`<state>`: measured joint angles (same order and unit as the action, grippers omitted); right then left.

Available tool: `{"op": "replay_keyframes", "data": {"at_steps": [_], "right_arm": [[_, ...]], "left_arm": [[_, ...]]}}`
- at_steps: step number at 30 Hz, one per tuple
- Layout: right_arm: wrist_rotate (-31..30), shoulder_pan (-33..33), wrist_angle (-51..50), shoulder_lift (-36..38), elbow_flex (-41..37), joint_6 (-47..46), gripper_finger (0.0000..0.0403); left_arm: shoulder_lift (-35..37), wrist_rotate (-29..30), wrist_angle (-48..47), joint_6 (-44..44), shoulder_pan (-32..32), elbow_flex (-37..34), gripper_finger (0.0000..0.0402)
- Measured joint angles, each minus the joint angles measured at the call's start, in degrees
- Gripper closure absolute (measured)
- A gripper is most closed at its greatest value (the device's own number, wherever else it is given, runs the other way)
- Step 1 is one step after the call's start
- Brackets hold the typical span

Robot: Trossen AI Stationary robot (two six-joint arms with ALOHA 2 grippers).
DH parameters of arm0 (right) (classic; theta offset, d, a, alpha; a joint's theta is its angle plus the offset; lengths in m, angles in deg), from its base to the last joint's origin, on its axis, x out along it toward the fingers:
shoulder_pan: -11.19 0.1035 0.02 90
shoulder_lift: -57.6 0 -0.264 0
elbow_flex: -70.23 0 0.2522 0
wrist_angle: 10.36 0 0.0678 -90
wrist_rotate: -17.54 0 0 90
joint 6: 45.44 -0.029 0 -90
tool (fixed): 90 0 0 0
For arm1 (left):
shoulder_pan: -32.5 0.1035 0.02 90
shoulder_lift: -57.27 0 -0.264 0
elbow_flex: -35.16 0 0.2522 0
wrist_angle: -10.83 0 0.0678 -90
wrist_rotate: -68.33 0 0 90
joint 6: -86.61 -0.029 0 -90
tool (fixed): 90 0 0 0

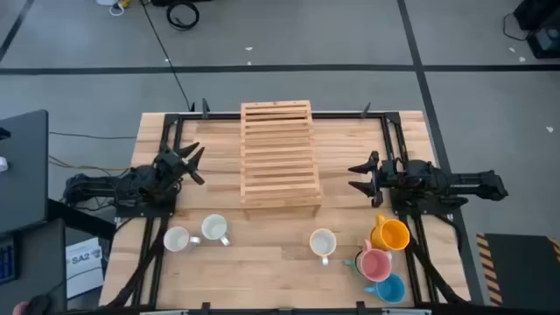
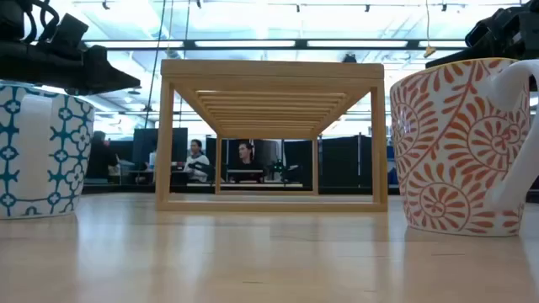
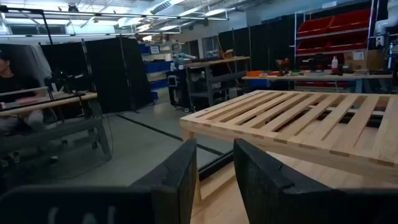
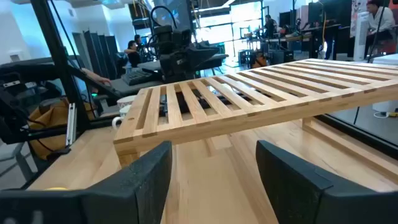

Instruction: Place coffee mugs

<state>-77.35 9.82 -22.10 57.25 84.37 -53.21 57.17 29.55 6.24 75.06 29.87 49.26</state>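
Slatted pale-wood rack [image 1: 278, 157] sits mid-table, btwn my left gripper [image 1: 191, 163] & right gripper [image 1: 362, 175]. In front: two white ceramic mugs [image 1: 194, 234] left, one cream mug [image 1: 323, 242] centre, orange/pink/blue mugs [image 1: 382, 261] clustered right.

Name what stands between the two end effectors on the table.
The slatted wooden rack stands between the left end effector and the right end effector, clearest in the high view.
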Motion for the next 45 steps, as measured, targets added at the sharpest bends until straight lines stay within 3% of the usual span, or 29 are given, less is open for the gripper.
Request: {"op": "replay_keyframes", "data": {"at_steps": [38,45], "right_arm": [[0.02,-0.02,0.0,0.0,0.0,0.1,0.0164],[0.0,-0.01,0.0,0.0,0.0,5.74,0.0164]], "left_arm": [[-0.61,0.0,0.0,0.0,0.0,0.0,0.0288],[-0.61,0.0,0.0,0.0,0.0,0.0,0.0288]]}}
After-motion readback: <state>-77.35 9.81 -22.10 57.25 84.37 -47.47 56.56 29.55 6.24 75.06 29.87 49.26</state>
